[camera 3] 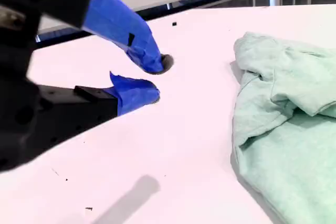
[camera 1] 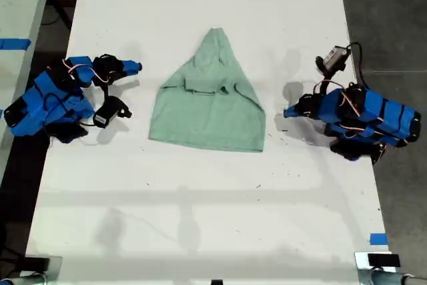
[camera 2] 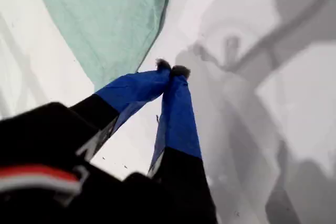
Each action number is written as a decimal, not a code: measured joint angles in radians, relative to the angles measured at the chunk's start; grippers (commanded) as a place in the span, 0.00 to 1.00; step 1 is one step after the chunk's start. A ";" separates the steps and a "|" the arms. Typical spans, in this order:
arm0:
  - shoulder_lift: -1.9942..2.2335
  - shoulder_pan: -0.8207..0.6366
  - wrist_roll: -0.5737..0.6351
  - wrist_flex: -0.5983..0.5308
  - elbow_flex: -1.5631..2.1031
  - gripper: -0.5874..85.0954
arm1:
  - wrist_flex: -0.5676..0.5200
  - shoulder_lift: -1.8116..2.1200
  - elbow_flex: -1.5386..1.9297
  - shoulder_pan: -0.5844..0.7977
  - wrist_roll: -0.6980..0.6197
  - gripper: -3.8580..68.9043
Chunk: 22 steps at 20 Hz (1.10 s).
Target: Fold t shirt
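The pale mint-green t shirt lies flat mid-table, roughly triangular, its point toward the far edge and a small fold across its middle. My first gripper rests at the exterior view's right, just off the shirt's side edge. In the first wrist view it is shut with blue fingertips touching, holding nothing, beside a corner of the t shirt. My second gripper sits at the exterior view's left, apart from the cloth. The second wrist view shows it nearly shut and empty, with the t shirt a short way off.
The white table runs the full height of the exterior view, with dark floor past its right edge. A blue tape mark sits near its front right corner. Another table with blue tape stands at that view's left.
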 measured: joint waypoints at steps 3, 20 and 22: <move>0.000 0.000 0.000 -0.003 0.000 0.06 | -0.026 -0.328 -0.196 0.003 0.005 0.06; 0.000 0.006 0.012 -0.006 0.000 0.06 | -0.499 -1.508 -0.612 -0.052 -0.098 0.06; 0.000 0.011 0.012 -0.006 0.000 0.06 | -0.503 -1.511 -0.617 -0.063 -0.061 0.06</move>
